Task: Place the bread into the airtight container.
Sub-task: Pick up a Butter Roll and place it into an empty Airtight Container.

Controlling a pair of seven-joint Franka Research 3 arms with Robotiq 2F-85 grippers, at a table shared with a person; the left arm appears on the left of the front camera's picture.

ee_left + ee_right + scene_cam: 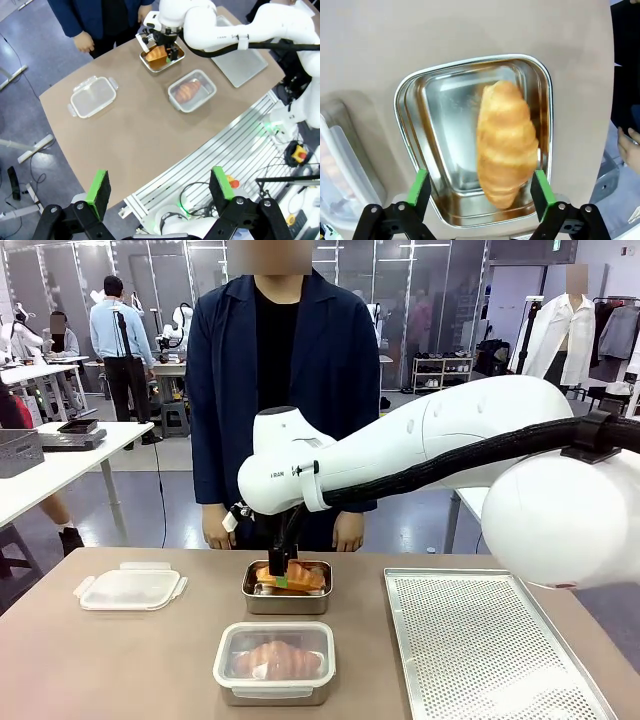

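Note:
A golden croissant, the bread (pixel 506 142), lies tilted in an open steel container (pixel 440 100) at the far middle of the table. My right gripper (pixel 479 187) hangs over it, open, one green finger on each side of the bread; the right pad is close to the crust. From the front, the same gripper (pixel 283 575) reaches down into the container (pixel 288 603) over the bread (pixel 296 577). My left gripper (pixel 159 190) is open and empty, high above the table's near edge, far from the bread (pixel 156 53).
A closed container with another croissant (pixel 274 662) stands just in front of the open one. A loose clear lid (pixel 131 588) lies at the left, a perforated metal tray (pixel 480 640) at the right. A person stands at the far edge, hands (pixel 348 532) hanging down.

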